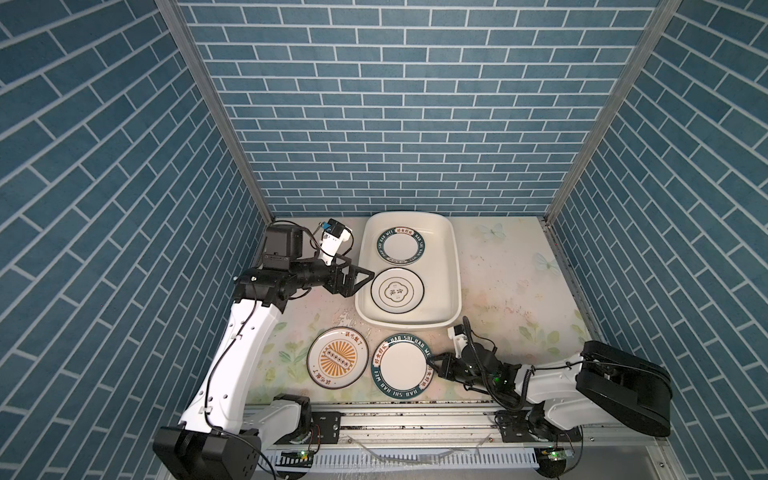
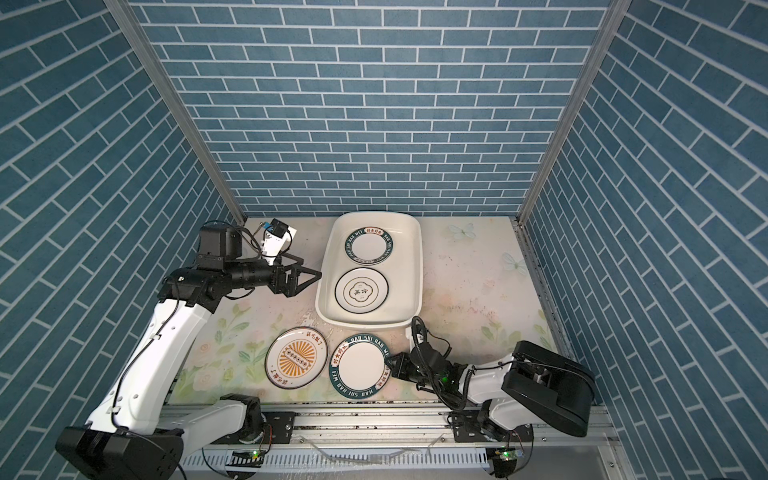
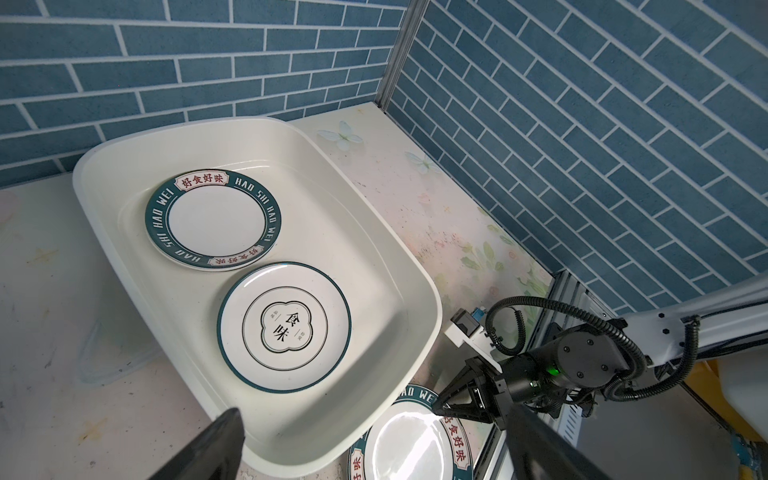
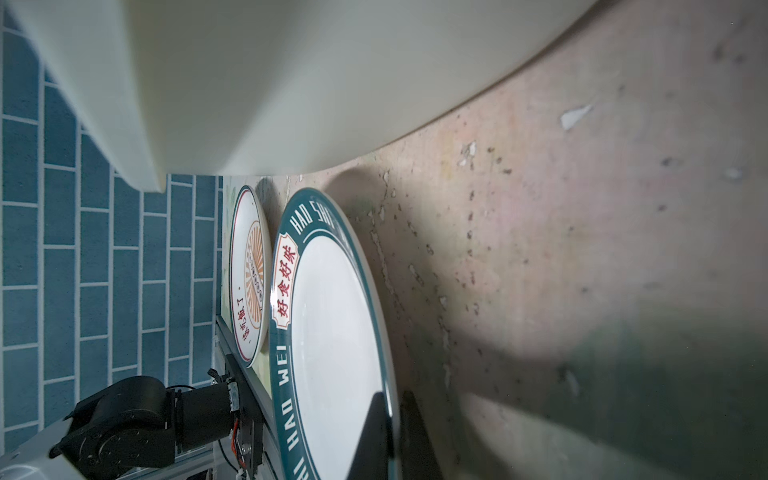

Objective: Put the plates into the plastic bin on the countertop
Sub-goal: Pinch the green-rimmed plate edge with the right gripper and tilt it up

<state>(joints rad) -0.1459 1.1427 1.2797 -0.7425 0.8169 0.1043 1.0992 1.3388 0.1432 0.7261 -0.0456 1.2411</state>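
Note:
The cream plastic bin (image 1: 455, 266) stands at the back middle of the flowered countertop (image 1: 511, 286). It holds a green-rimmed plate (image 1: 401, 247) lying on another plate's white edge, and nearer, a quatrefoil plate (image 1: 397, 289). In front of the bin lie a sunburst plate (image 1: 338, 357) and a second green-rimmed plate (image 1: 402, 365). My right gripper (image 1: 432, 368) is shut on this plate's right rim, one finger above and one below (image 4: 392, 415). My left gripper (image 1: 365, 275) hangs open and empty at the bin's left rim (image 3: 374, 411).
Blue brick walls close the back and both sides. Aluminium rails (image 1: 415, 419) run along the front edge, carrying both arm bases. The right arm's black housing (image 1: 623, 386) sits at the front right corner. Bare countertop lies right of the bin.

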